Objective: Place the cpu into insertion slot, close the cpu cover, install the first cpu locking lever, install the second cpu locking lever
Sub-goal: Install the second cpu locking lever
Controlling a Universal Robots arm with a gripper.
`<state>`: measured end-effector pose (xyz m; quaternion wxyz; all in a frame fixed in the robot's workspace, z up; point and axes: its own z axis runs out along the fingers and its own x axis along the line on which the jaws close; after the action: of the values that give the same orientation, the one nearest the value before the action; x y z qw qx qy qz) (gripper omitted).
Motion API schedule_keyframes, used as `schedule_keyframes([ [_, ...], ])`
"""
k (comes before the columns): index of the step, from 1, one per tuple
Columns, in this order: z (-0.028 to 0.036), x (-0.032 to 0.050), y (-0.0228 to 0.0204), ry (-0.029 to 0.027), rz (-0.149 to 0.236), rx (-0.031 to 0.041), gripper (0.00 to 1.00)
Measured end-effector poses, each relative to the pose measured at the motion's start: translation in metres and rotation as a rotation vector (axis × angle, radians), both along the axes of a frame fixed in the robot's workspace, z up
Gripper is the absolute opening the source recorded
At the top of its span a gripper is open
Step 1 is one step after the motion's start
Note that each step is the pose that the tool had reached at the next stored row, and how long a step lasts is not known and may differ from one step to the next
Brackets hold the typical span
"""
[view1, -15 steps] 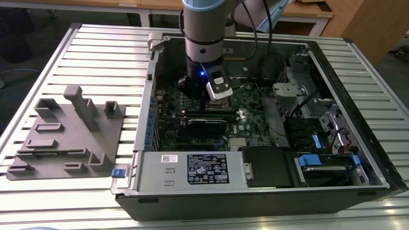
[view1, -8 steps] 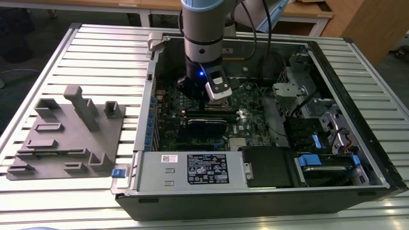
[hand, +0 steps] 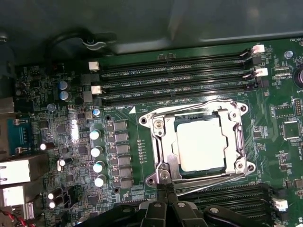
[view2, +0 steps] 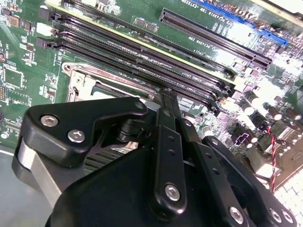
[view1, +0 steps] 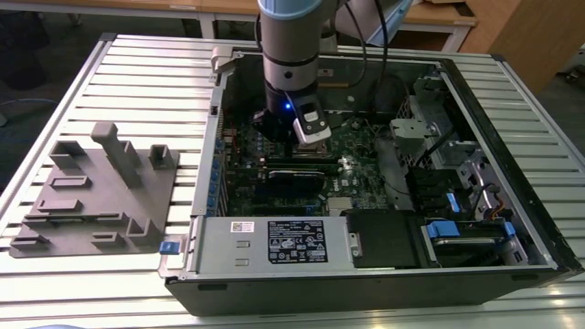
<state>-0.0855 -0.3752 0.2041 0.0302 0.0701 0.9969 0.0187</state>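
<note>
1. Cpu (hand: 200,144): silver-grey square seated in the insertion slot (hand: 163,142), framed by the cpu cover (hand: 236,142) lying flat around its edges.
2. Tool (hand: 165,189): black fingers (hand: 159,208) pressed together, holding nothing, tips at the socket's edge near one corner.
3. Memory slots (hand: 175,78): long black rows running close along the socket's far side.
4. Computer case (view1: 512,267): open-topped on the slatted table (view1: 137,75); the arm (view1: 290,62) descends between its walls.

The slatted metal tabletop (view1: 137,75) carries an open computer case (view1: 366,274) and, beside it, a grey fixture block (view1: 96,192).
</note>
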Motion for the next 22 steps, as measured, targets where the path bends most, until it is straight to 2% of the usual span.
schedule_keyframes([
  [3,-0.0018,-0.0007,0.0000,0.0001,0.000,0.0037,0.11],
  [6,-0.0034,-0.0014,0.0000,0.0001,0.000,0.0122,0.11],
  [9,-0.0045,-0.0019,-0.0001,0.0003,0.000,0.0232,0.11],
  [12,-0.0049,-0.0024,0.0000,0.0002,0.000,0.0390,0.11],
  [13,-0.0049,-0.0024,0.0000,0.0001,0.000,0.0407,0.11],
  [18,-0.0044,-0.0023,0.0001,-0.0002,0.000,0.0409,0.11],
  [22,0.0008,-0.0023,0.0000,0.0000,-0.001,0.0345,0.11],
])
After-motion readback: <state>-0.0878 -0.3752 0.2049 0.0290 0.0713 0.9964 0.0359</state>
